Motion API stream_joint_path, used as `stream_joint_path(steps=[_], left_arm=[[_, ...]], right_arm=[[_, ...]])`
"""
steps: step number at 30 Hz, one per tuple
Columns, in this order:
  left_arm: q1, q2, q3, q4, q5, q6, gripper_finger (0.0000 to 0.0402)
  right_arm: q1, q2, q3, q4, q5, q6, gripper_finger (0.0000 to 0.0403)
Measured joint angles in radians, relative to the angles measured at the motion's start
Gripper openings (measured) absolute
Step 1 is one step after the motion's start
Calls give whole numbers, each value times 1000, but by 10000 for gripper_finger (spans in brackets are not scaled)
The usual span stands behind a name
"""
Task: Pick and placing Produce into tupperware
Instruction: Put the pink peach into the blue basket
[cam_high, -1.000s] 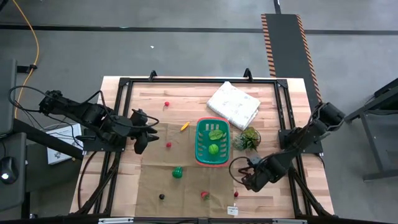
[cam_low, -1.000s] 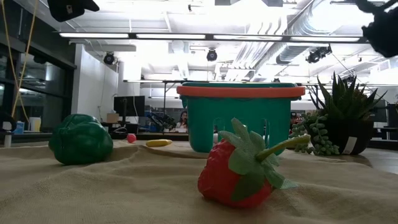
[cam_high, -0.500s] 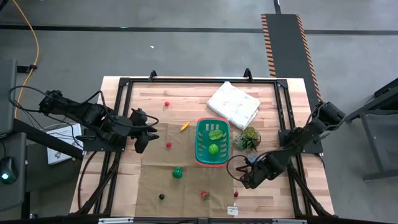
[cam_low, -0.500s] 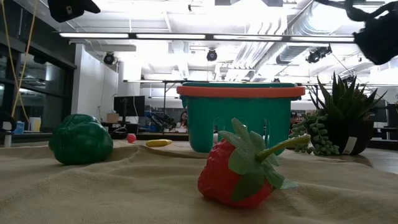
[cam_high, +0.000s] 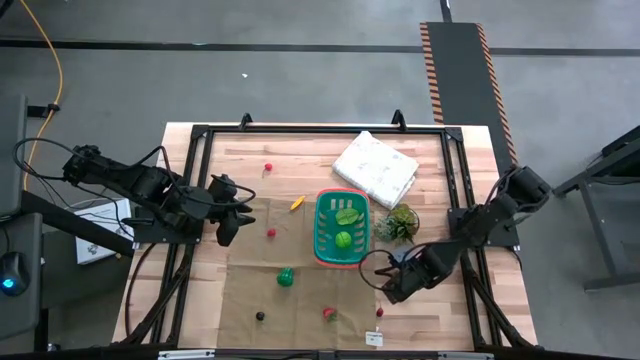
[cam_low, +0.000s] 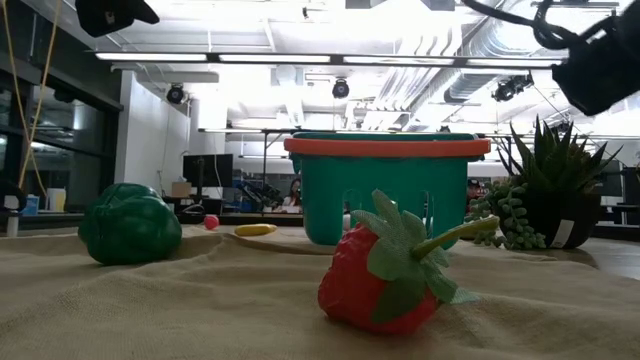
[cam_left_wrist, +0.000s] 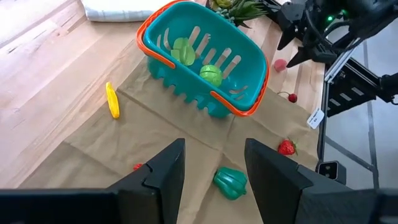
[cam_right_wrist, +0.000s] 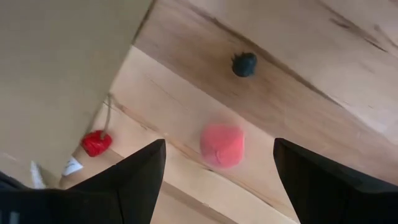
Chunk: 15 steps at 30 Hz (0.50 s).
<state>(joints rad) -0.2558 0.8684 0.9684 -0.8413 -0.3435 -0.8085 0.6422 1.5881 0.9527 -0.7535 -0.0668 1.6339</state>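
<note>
The right gripper (cam_high: 385, 283) hangs spread wide and empty over the bare wood, beside the near right corner of the teal basket (cam_high: 322, 222). Straight below it, between its fingers in the right wrist view, lies a pink round piece (cam_right_wrist: 222, 145), with a red cherry (cam_right_wrist: 96, 142) a little to one side. The left gripper (cam_high: 226, 228) waits part open and empty, well apart on the basket's far side.

Two green pieces (cam_high: 346, 226) lie in the basket. Still out are the green pepper (cam_high: 286, 277), the strawberry (cam_high: 329, 313), the yellow-orange piece (cam_high: 297, 203) and several small red ones. The basket's long axis runs away from the table's front edge; the yellow piece lies slantwise to it.
</note>
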Motion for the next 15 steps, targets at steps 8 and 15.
stream_joint_path(steps=[8, 15], left_arm=[[0, 0, 0, 0, 2, 15, 154], [0, 0, 0, -8, 3, 17, 154]], right_arm=[[-1, 41, 0, 36, -15, 7, 288], [0, 83, 0, 56, -50, 13, 288]])
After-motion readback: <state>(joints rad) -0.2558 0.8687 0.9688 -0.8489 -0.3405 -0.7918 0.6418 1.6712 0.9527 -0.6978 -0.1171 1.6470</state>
